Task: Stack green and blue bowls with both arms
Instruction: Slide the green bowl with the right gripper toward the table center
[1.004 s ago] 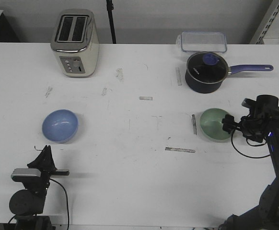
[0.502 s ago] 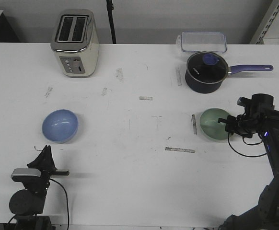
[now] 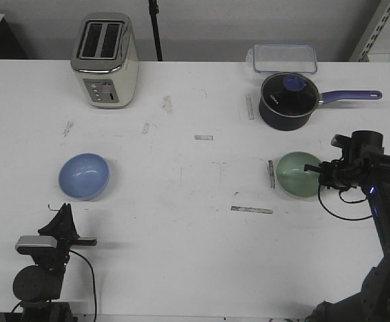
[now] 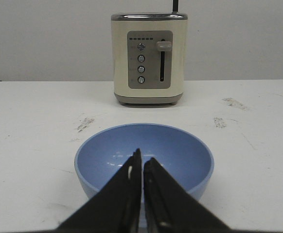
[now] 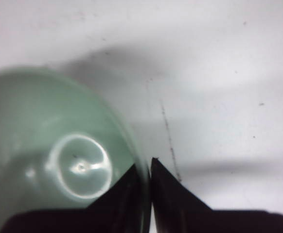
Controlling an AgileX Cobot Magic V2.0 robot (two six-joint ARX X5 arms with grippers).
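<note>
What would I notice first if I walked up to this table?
Probably the right gripper, pinching the rim of the pale mint green glossy bowl on the right side of the white table. Next, the light periwinkle blue glossy bowl alone on the left, and the cream toaster behind it.

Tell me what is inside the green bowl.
The green bowl holds nothing; its bare glossy bottom shows. The right hand pinches its rim, hiding only that edge.
</note>
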